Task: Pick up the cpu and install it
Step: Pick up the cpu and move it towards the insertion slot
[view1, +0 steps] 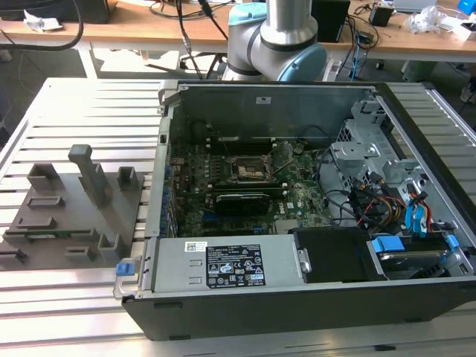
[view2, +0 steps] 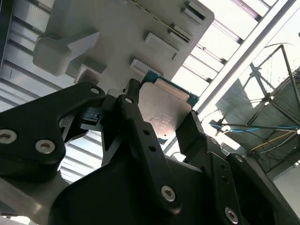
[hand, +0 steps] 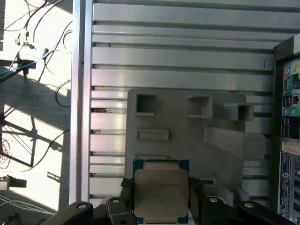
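Cpu [hand: 161, 190] is held by two opposite edges between the fingers [hand: 125, 187] of the gripper [hand: 161, 197], which is closed to the chip's width. In both wrist views the metal top is presented to the camera. In the first wrist view it is recorded over the near edge of the grey fixture tray [hand: 187, 140], with bare slatted table [hand: 178, 47] beyond. In the exterior view the open computer case [view1: 297, 286] stands just beside the tray. The socket frame [view1: 245, 169] is hemmed by cables and a drive cage [view1: 364, 160] towards the exterior view's right.

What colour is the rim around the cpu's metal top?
Teal-green, framing the silvery cpu; clearest in the first wrist view.
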`<act>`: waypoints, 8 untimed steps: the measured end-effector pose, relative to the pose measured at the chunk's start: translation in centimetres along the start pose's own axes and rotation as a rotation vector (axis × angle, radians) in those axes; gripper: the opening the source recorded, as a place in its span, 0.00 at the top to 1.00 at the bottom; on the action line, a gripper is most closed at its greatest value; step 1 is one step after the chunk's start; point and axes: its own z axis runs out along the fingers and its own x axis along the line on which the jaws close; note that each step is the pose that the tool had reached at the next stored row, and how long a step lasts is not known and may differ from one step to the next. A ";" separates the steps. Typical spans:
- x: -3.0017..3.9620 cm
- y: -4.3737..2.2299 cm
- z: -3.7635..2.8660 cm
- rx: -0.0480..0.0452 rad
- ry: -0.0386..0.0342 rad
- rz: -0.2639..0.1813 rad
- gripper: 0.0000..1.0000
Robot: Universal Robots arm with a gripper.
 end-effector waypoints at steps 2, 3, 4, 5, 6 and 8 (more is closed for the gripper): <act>-0.01 -0.01 -0.55 0.0000 0.0001 0.000 0.45; -0.02 -0.01 -0.82 0.0000 0.0001 0.000 0.45; -0.03 -0.01 -1.03 0.0000 0.0000 0.000 0.45; -0.03 -0.01 -1.17 0.0001 0.0001 0.000 0.45; -0.04 -0.02 -1.52 0.0001 0.0001 0.000 0.45; -0.05 -0.02 -1.90 0.0000 0.0000 0.000 0.45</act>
